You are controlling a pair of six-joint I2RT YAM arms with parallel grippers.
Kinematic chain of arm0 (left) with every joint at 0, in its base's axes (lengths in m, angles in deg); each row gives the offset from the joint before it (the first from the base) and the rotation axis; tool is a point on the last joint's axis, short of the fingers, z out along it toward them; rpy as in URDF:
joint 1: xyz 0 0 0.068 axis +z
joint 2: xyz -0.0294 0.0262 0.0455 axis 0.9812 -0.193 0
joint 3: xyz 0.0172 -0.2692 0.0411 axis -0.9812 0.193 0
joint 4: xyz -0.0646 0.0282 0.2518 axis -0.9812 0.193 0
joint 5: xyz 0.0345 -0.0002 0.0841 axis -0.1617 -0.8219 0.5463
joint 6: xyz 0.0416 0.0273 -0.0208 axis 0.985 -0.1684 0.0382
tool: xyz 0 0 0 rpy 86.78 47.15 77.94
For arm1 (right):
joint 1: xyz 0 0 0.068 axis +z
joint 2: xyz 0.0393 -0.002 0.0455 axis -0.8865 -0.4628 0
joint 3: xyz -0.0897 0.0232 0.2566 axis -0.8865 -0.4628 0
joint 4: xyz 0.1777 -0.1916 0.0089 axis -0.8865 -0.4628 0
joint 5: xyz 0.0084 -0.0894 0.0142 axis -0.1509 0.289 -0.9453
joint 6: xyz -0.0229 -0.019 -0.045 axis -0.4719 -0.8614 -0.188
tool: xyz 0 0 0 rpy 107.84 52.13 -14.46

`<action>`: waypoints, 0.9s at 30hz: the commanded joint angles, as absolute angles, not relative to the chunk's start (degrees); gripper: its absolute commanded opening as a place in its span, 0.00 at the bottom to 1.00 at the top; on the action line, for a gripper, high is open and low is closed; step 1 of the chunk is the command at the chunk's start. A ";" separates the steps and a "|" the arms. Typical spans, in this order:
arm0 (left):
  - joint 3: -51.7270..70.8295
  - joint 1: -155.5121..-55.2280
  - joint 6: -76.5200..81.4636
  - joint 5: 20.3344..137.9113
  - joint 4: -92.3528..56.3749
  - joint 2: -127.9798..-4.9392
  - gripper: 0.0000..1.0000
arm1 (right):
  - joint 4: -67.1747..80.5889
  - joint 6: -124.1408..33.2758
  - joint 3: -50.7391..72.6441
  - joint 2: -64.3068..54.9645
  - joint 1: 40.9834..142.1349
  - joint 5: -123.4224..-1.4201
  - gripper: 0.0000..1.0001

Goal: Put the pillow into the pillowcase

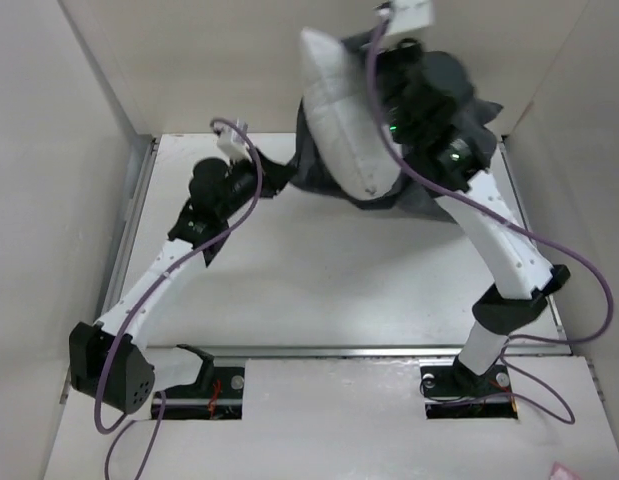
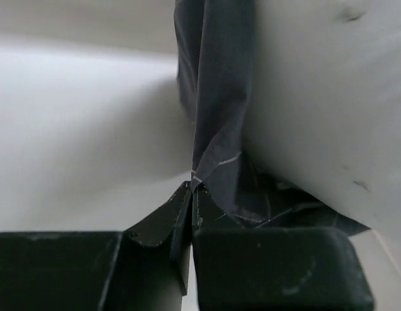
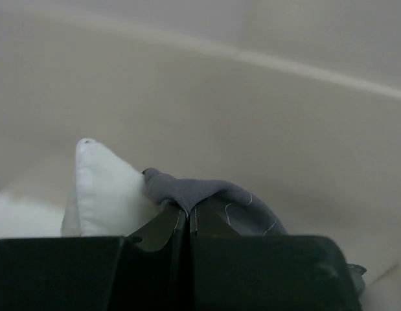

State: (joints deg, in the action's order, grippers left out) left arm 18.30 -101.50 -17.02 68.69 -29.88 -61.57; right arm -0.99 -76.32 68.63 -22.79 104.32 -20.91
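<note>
Left gripper (image 2: 192,186) and right gripper (image 3: 188,212) pinch pillowcase (image 2: 216,97); pillow (image 1: 339,110) partly inside.

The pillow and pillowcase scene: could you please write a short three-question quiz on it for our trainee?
1. Short answer: is the pillow fully inside the pillowcase?
2. True or false: the left end effector is open and holds nothing.
3. Pick one: the right end effector is shut on A) the pillowcase, B) the pillow alone, C) nothing.

Key:
1. No. Much of its white fabric shows bare.
2. False. It is shut on an edge of the pillowcase.
3. A.
</note>
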 commanded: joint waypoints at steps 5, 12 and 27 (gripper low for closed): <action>44.88 -101.80 -30.15 80.13 -28.33 -52.16 0.79 | -33.70 -58.59 63.02 -32.66 107.96 -57.93 0.29; 43.84 -101.81 -31.56 99.05 -5.39 -34.32 1.00 | -26.21 -52.60 48.99 -20.73 108.49 -54.09 1.00; 54.65 -104.88 -29.99 77.10 -15.89 -34.20 0.76 | -35.76 -39.34 27.11 -8.77 114.72 -40.25 0.83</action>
State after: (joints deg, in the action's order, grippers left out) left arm 54.17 -102.90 -31.90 82.52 -10.91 -33.05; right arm -32.90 -45.39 31.35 -11.55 114.05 -40.02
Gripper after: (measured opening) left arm 0.788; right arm 0.851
